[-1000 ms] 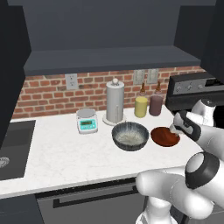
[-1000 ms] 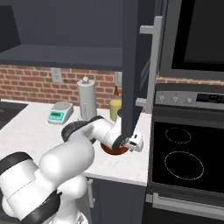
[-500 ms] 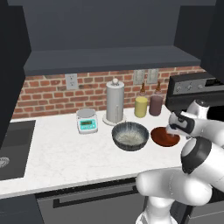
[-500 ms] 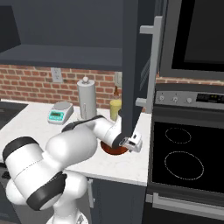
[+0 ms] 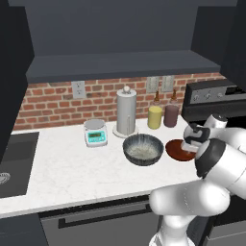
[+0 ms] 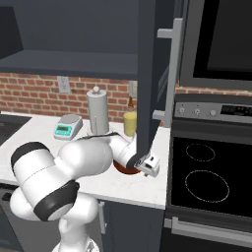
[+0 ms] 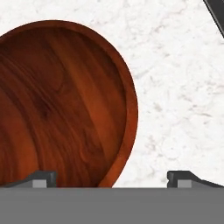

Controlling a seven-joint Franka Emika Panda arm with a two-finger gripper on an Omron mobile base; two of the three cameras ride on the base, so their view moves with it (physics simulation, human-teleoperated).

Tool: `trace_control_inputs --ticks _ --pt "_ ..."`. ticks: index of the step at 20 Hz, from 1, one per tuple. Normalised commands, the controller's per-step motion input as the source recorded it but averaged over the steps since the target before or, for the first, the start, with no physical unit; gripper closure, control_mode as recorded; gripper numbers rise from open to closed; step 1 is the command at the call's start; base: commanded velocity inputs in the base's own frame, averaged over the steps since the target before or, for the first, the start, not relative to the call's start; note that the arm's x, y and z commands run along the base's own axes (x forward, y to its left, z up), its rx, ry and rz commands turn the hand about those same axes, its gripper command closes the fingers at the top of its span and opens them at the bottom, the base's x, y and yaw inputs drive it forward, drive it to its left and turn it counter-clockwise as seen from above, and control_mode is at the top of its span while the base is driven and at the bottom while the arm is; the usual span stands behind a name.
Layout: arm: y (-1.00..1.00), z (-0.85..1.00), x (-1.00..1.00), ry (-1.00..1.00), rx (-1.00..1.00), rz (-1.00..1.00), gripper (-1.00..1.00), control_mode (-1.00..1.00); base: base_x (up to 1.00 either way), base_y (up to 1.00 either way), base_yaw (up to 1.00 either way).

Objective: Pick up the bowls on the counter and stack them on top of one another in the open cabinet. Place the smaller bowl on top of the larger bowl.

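The smaller bowl [image 5: 177, 150], shallow and glossy reddish-brown, sits on the white marble counter [image 5: 72, 168] near its right end. In the hand view the smaller bowl [image 7: 61, 105] is close below. My gripper [image 5: 194, 142] hangs low over its right rim, open; in the hand view the gripper [image 7: 112, 178] straddles that rim, one fingertip [image 7: 43, 177] over the bowl and the other [image 7: 181, 177] over bare counter. The larger bowl [image 5: 142, 149], dark grey and ribbed with a speckled inside, stands just to the left. The open cabinet [image 5: 125, 65] is above. My arm hides most of the smaller bowl [image 6: 124, 170] in the right base view.
Behind the bowls stand a paper-towel holder [image 5: 126, 111], a yellow jar [image 5: 154, 117], a brown jar [image 5: 171, 115] and a kitchen scale [image 5: 95, 132]. A sink [image 5: 12, 163] is at the far left, a stove [image 6: 206, 172] to the right. The cabinet door [image 6: 150, 74] hangs open above the gripper.
My hand has moved a little left and down, onto the right rim of the reddish-brown bowl. The elbow has swung. Both bowls stay in place.
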Motion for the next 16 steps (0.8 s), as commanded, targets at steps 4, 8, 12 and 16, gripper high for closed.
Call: trace_control_inputs --ticks 4,8,12,16 --pt "0.00 -0.12 0.01 0.00 0.02 -0.01 -1.00 -1.00 0.00 0.00 0.00" --pt "0.03 -0.15 0.01 0.00 0.01 -0.01 -1.00 -1.00 0.00 0.00 0.00" --pt "0.09 -0.16 0.07 0.00 0.00 -0.01 -1.00 -1.00 0.00 0.00 0.00" --pt "0.10 -0.08 0.01 0.00 0.02 0.00 1.00 -1.00 0.00 0.00 0.00"
